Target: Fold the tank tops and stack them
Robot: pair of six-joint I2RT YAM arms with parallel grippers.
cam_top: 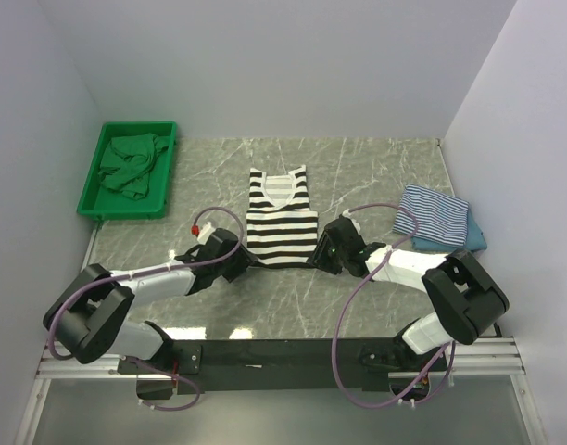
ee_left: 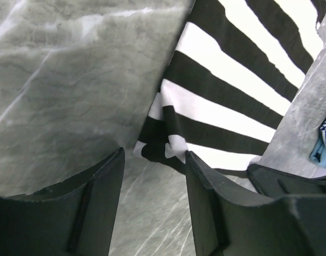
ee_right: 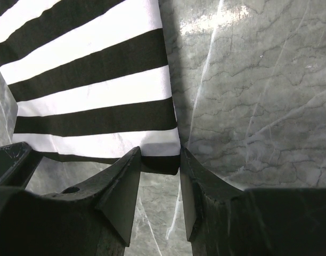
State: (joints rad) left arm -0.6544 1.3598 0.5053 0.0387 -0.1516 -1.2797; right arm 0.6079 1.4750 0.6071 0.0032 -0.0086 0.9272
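Grey marbled table point(cam_top: 367, 171) fills the overhead view, with walls on three sides. The black-and-white striped top point(cam_top: 282, 222) lies folded once at its centre, folded edge toward the arms. The left gripper point(cam_top: 239, 264) sits at the folded edge's left corner and the right gripper point(cam_top: 328, 248) at its right corner. The folded stack point(cam_top: 434, 221) lies to the right, well apart, and a green tray point(cam_top: 96, 206) stands far left. Bare table beyond the neckline gives room for a forward fold. In the left wrist view the jaws stand apart with nothing clamped. The folded edge's corner sits just ahead of the gap, nearer one finger, so the gripper should probably advance until the whole corner enters before closing. In the right wrist view the jaws are also apart, with the folded edge's corner in the gap, not yet pinched. Closing both grippers together should keep the folded edge level.
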